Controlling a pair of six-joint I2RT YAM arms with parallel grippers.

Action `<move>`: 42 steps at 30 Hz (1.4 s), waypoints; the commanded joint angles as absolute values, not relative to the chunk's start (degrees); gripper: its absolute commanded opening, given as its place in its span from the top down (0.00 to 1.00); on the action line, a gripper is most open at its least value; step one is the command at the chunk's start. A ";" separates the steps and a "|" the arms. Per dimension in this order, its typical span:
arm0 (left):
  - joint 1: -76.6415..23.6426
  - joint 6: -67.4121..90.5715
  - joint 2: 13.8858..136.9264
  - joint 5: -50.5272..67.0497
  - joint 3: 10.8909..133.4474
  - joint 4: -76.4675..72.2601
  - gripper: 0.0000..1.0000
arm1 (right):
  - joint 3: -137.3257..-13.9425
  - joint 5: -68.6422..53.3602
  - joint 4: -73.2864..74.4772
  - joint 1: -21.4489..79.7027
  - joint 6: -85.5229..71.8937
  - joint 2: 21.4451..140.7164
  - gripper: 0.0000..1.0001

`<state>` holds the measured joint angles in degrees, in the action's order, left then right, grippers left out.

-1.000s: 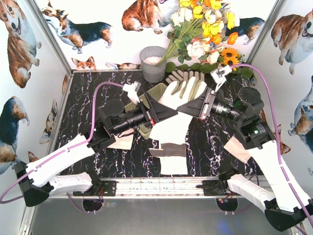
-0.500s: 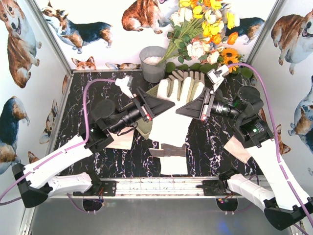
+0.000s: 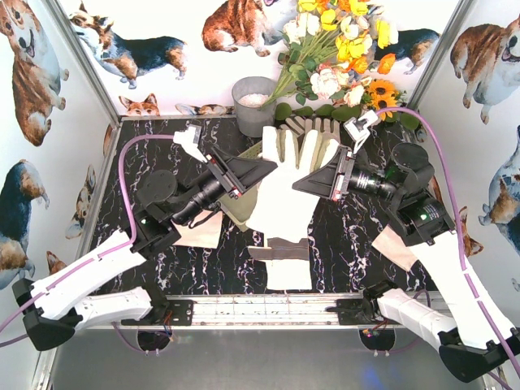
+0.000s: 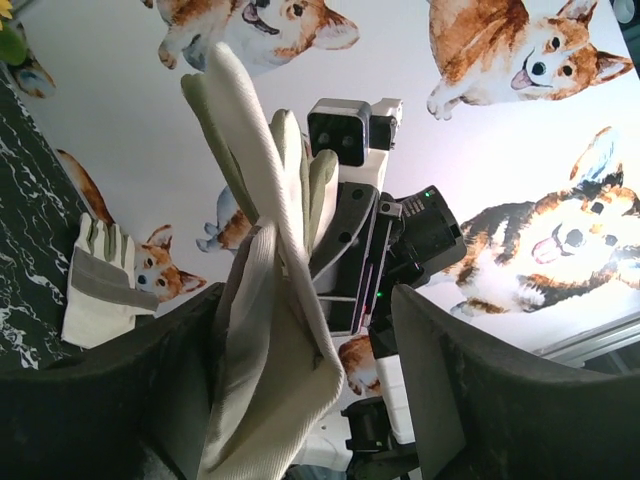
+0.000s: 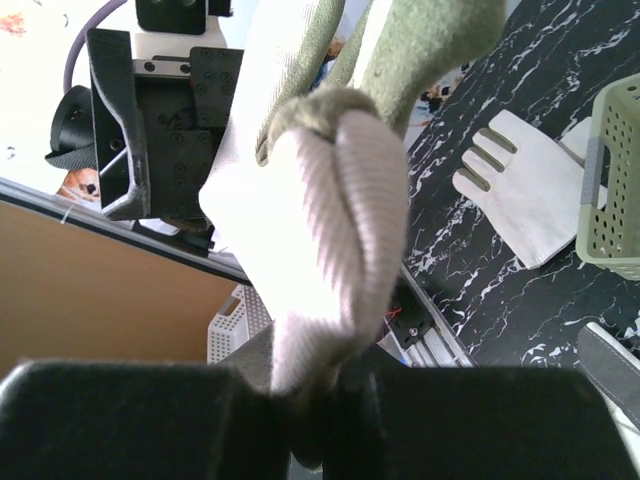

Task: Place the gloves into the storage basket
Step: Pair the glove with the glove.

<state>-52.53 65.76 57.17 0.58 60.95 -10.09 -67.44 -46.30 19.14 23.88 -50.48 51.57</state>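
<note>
A cream glove (image 3: pixel 284 199) hangs in mid-air above the table's middle, fingers pointing to the back. My right gripper (image 3: pixel 306 180) is shut on its right edge; the right wrist view shows the fabric (image 5: pixel 340 250) pinched between the pads. My left gripper (image 3: pixel 264 169) straddles the glove's left edge with its jaws apart. In the left wrist view the cloth (image 4: pixel 270 340) rests against the left finger, with a gap to the right one. The pale green storage basket (image 3: pixel 242 213) lies partly hidden under the left gripper. More gloves lie flat at the front middle (image 3: pixel 280 260), left (image 3: pixel 199 236) and back (image 3: pixel 313 127).
A grey metal bucket (image 3: pixel 253 106) stands at the back, with a bunch of artificial flowers (image 3: pixel 341 65) to its right. Another glove (image 3: pixel 396 244) lies partly under the right arm. Corgi-printed walls close off the left, back and right sides.
The left gripper has moved back and to the left along the raised glove, and its jaws have narrowed around the cloth. The right gripper has kept its hold and barely moved.
</note>
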 commanded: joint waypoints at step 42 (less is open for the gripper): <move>-54.21 62.17 52.87 -8.10 44.93 7.98 1.00 | -59.44 -31.27 44.87 23.64 -26.04 52.80 1.00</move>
